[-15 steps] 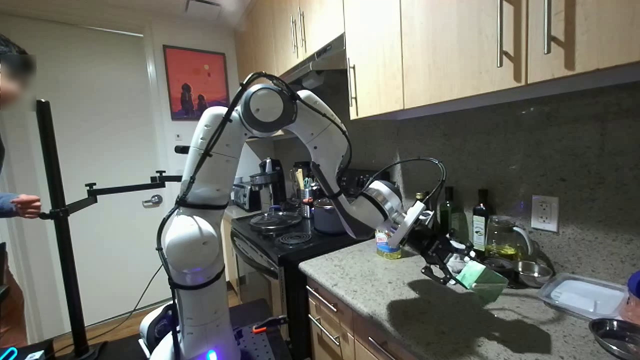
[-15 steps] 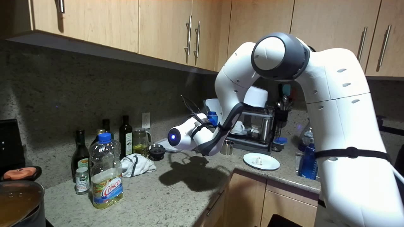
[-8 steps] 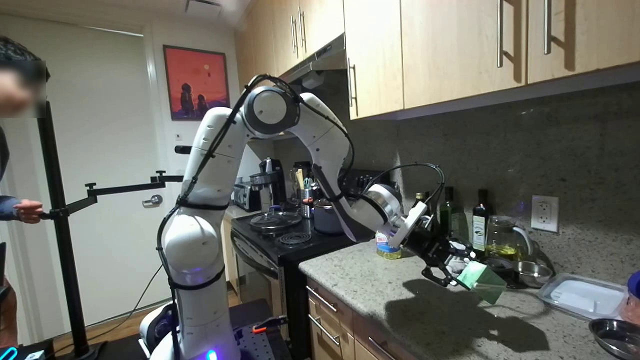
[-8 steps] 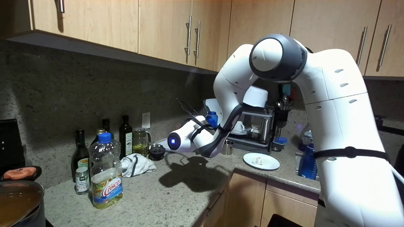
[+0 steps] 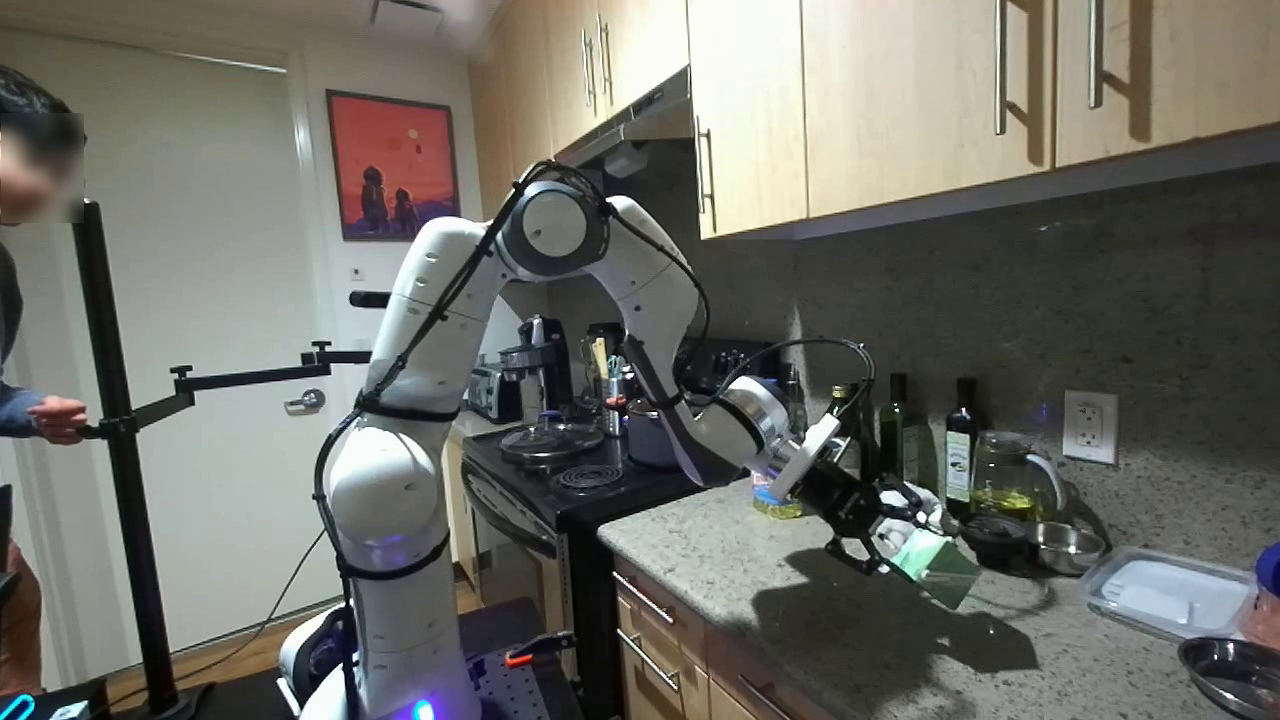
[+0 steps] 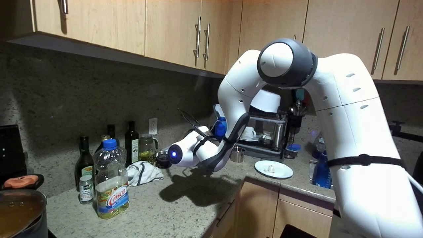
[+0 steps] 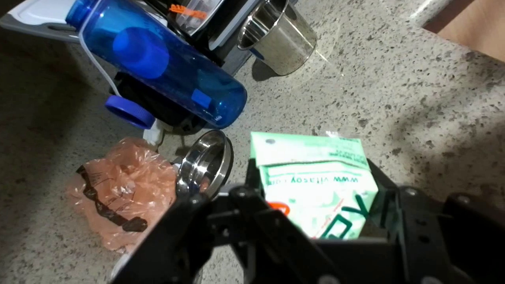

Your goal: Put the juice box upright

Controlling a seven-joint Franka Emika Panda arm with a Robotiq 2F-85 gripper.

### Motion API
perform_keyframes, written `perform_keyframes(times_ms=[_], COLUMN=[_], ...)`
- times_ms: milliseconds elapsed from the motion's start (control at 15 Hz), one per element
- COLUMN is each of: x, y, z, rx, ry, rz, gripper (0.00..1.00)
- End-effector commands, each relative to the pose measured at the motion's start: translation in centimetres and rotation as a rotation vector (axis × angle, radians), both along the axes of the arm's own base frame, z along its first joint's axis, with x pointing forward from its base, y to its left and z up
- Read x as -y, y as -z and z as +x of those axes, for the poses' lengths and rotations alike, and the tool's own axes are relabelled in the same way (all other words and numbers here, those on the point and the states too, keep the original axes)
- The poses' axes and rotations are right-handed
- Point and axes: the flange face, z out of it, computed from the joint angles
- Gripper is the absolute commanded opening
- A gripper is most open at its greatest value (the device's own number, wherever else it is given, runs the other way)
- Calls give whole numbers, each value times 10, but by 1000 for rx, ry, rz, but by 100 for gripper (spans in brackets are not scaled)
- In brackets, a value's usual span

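And we've got the juice box in the claw, jaws snug on two opposite sides. In an exterior view it hangs tipped, far end aimed at four o'clock, apparently off the counter; the gap underneath is hard to judge. Righting it looks like the job left, and here's the danger: let go at this tilt and it probably lands on an edge and topples. Push down too hard and it could twist in the grip or crumple. We'd mind the metal bowl near three o'clock too: a wide swing could knock it. In the wrist view, a shiny dish sits at nine o'clock, a blue bottle at ten.
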Motion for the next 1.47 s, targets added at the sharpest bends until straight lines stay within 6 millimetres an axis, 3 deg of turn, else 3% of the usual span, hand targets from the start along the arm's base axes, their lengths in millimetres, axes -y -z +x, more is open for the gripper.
perform_keyframes(times_ms=[0,67,467,533,600,667,867,1000,1133,1400], x=[-1,-2,-3,-1,0,0,-6,-11,-15,-22], y=[-9,0,7,6,7,9,15,16,14,9], z=[5,0,-1,-1,-2,-3,-4,-2,-1,2], rx=[20,4,-9,-8,-13,-18,-40,-41,-47,-62], ry=[53,25,27,26,27,23,-3,-19,-45,-102], rz=[24,20,24,19,13,13,10,9,6,-14], gripper=[65,65,65,40,44,54,49,53,50,60])
